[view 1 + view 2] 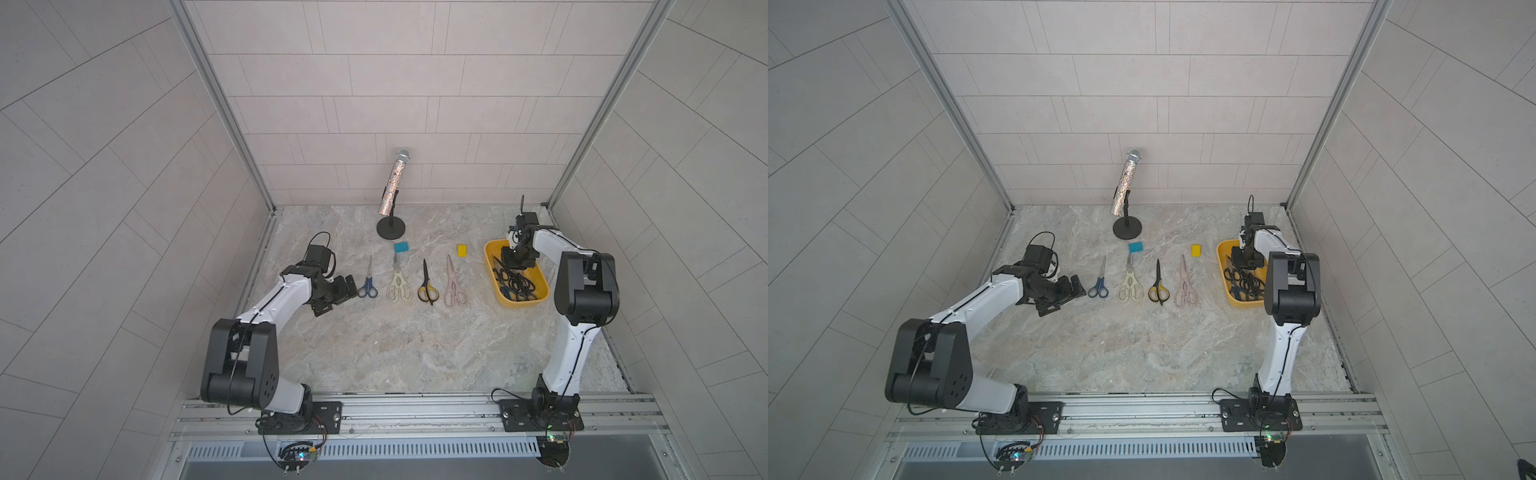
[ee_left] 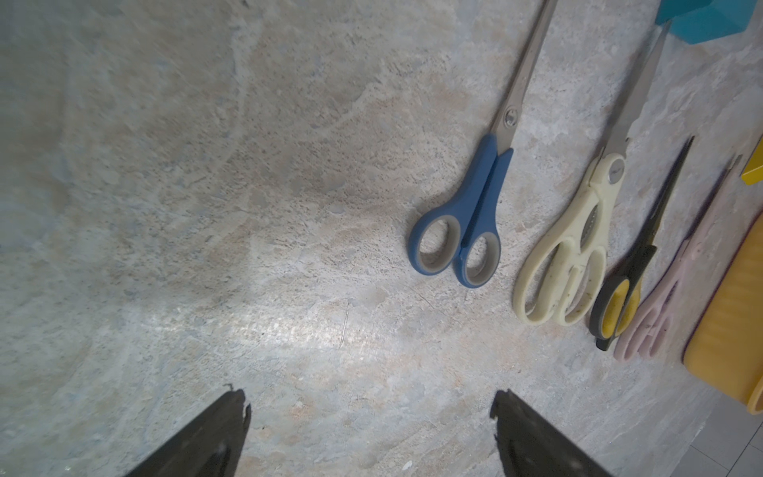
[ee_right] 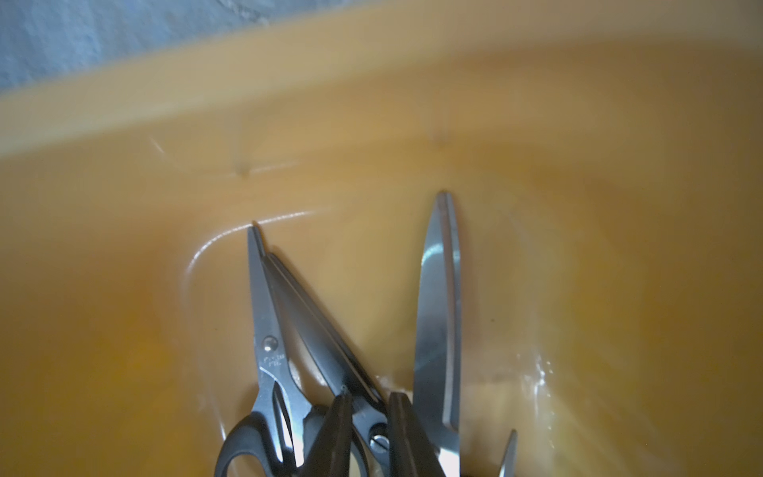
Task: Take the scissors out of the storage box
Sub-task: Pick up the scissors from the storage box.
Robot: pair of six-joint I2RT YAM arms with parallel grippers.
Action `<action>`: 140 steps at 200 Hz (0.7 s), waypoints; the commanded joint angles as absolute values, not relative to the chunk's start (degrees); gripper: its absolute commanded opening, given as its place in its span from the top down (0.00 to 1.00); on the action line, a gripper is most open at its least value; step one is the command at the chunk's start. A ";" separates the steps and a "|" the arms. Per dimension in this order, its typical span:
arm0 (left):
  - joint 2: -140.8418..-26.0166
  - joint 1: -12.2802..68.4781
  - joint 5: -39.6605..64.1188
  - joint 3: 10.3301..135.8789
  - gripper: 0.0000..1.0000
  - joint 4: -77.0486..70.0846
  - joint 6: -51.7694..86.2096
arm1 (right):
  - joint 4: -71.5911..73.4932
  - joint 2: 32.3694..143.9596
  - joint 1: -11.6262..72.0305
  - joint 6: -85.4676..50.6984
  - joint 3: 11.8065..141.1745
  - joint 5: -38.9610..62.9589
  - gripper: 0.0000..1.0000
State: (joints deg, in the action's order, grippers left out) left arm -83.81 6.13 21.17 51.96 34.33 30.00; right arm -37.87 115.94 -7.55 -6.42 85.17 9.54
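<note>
Scissors (image 1: 517, 286) lie heaped in the yellow storage box (image 1: 521, 303), which sits by the desk's right edge, toward the back. My right gripper (image 3: 367, 398) reaches down inside it, narrowed on the neck of a dark-bladed pair (image 3: 318, 334), one finger pressed to each side beside the pivot screw. A black-handled pair (image 3: 268, 351) touches that pair on one side, and a broad bright blade (image 3: 439, 309) lies on the other. Four more pairs lie in a row on the desk (image 1: 415, 353), tips toward the back edge: a blue pair (image 1: 368, 284), a cream pair (image 1: 398, 284), a black-and-yellow pair (image 1: 427, 286) and a pale pink pair (image 1: 454, 286) nearest the box. A teal block (image 1: 401, 247) sits at the cream pair's tip, a yellow block (image 1: 462, 249) just behind the pink tip. My left gripper (image 2: 368, 402) hovers wide apart and empty beside the blue handles.
</note>
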 commanded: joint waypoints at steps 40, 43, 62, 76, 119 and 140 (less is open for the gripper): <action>-83.32 5.98 20.72 51.67 0.00 34.74 29.62 | -41.43 111.48 -7.54 -12.75 82.74 10.71 0.79; -83.24 5.94 20.75 51.56 0.00 34.80 29.60 | -41.54 111.53 -7.50 -12.99 82.57 10.77 0.79; -83.32 5.97 20.83 51.44 0.00 34.74 29.50 | -41.62 111.56 -7.53 -13.96 81.06 10.90 0.79; -83.49 5.93 20.83 51.44 0.00 34.64 29.47 | -40.91 111.57 -7.44 -14.14 80.09 10.90 0.79; -84.02 5.82 20.90 52.25 0.00 35.11 29.05 | -39.24 114.41 -7.43 -13.30 80.11 9.55 0.79; -84.12 6.06 20.57 52.47 0.00 35.33 28.97 | -39.07 116.04 -7.48 -12.51 80.80 8.44 0.79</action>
